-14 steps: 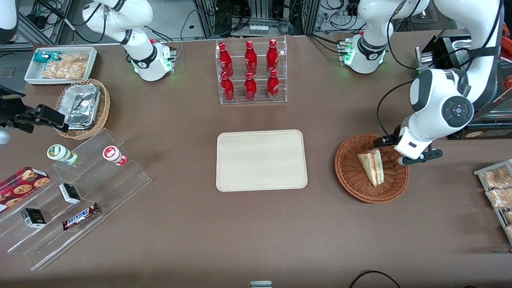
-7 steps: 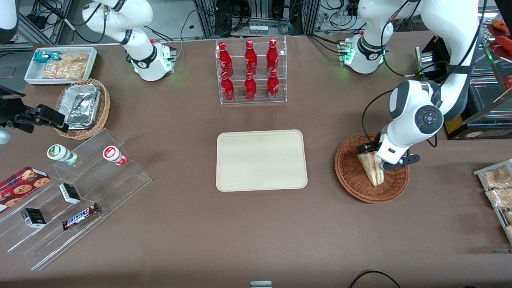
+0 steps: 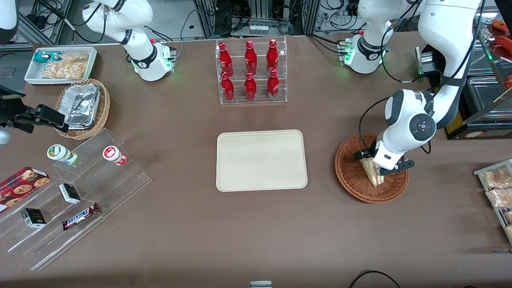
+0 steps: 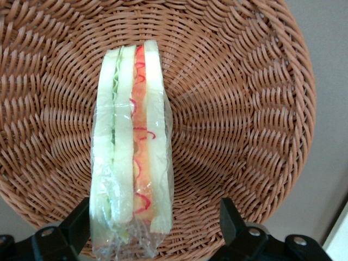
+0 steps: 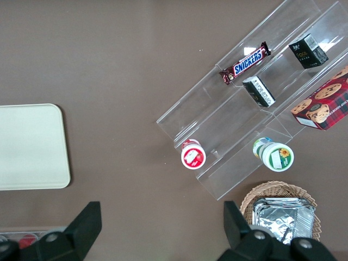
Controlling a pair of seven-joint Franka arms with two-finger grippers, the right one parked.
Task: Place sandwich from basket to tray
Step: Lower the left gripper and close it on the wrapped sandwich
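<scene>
We find the gripper (image 4: 155, 234) low over the basket (image 3: 352, 182), fingers (image 4: 231, 217) spread astride the sandwich (image 4: 132, 152), ungripped. Grasp, lift, transfer to the bare tray (image 3: 262, 160) remain.

I see a clear rack (image 3: 251, 72) w/ six red bottles (image 3: 250, 85), farthest from front cam. Toward parked arm's end: white bin (image 3: 60, 65) of snack packets, tan basket (image 3: 84, 109) w/ foil containers, stepped clear stand (image 3: 76, 196) w/ Snickers bar (image 3: 80, 216), cookie box (image 3: 22, 182).
</scene>
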